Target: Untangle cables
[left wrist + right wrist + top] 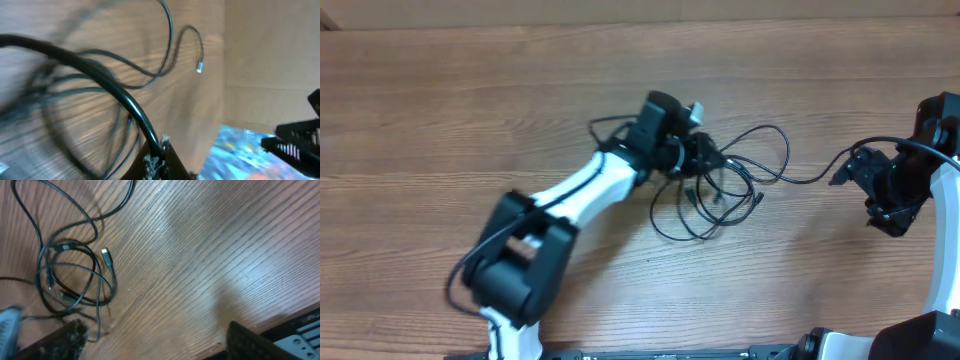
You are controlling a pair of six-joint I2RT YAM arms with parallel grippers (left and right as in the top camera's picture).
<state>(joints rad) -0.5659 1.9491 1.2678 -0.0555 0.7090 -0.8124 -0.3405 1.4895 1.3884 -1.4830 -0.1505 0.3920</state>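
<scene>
Left end effector [705,152] tight on cables [725,180], right end effector [865,195] apart.

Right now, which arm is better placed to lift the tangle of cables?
Left, probably: the left gripper is shut on a cable inside the tangle. The right gripper is open, off to the side.

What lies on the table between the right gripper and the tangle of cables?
One thin black cable strand runs from the tangle of cables toward the right gripper; otherwise bare wooden table. The overhead view shows it.
</scene>
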